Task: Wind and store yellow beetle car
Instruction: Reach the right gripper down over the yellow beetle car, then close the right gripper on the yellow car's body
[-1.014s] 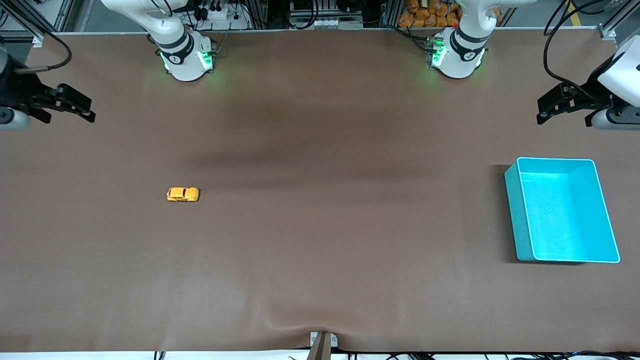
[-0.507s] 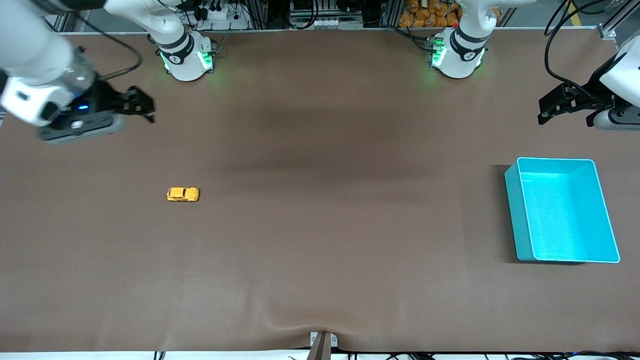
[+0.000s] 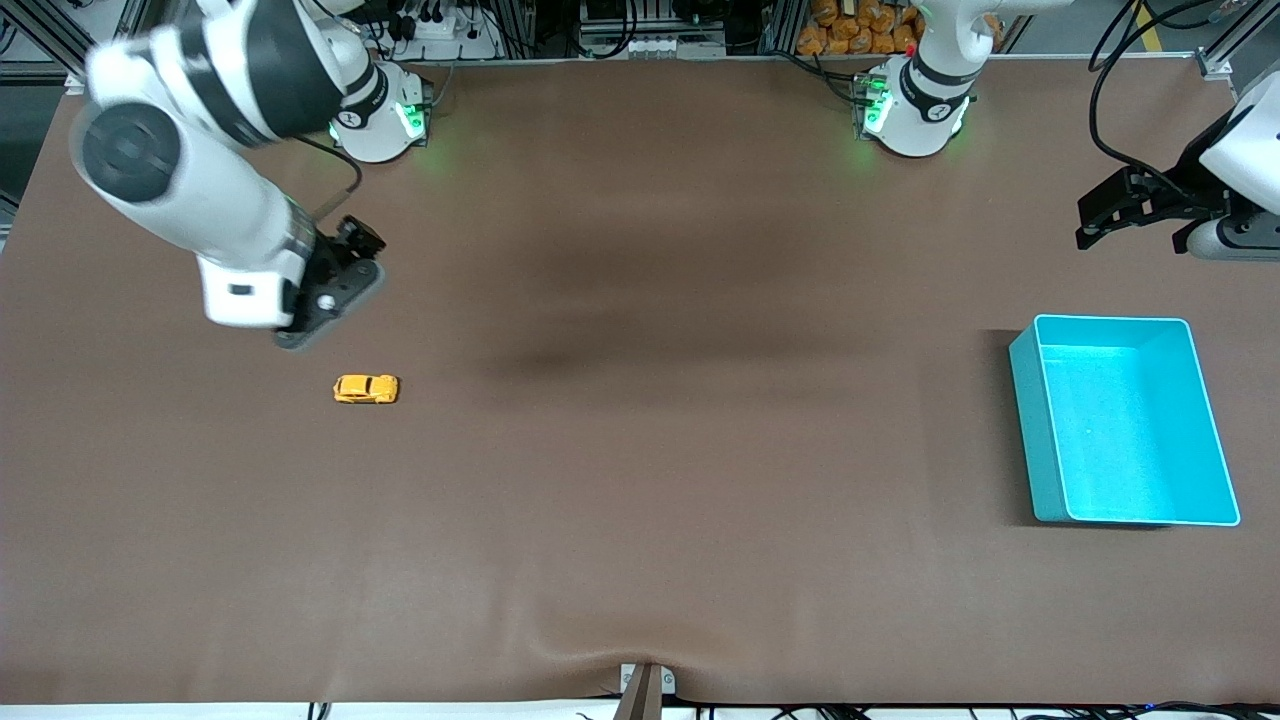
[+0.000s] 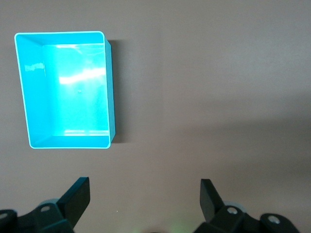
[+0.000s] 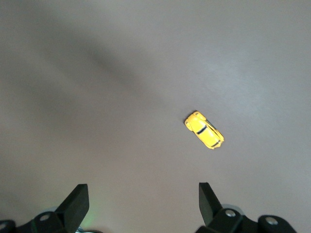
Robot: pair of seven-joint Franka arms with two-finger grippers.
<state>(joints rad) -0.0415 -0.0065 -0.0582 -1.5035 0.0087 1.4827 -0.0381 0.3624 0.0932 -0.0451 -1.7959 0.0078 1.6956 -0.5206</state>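
Note:
The yellow beetle car (image 3: 366, 389) stands alone on the brown table toward the right arm's end. It also shows in the right wrist view (image 5: 204, 130), apart from the fingers. My right gripper (image 3: 358, 240) is open and empty, up in the air over bare table close to the car. The same open jaws show in the right wrist view (image 5: 143, 191). The teal bin (image 3: 1030, 430) stands empty at the left arm's end. My left gripper (image 3: 1100, 215) is open and empty over bare table beside the bin. It waits there, and its wrist view shows the jaws (image 4: 146, 187) and the bin (image 4: 112, 87).
The brown table cover (image 3: 640, 450) has a small wrinkle at its front edge (image 3: 640, 650). The two arm bases (image 3: 375, 120) (image 3: 915, 110) stand along the table's back edge.
My right arm has swung in from the table's end toward the car and now hangs high over the table, short of the car. The left arm, the car and the bin have not moved.

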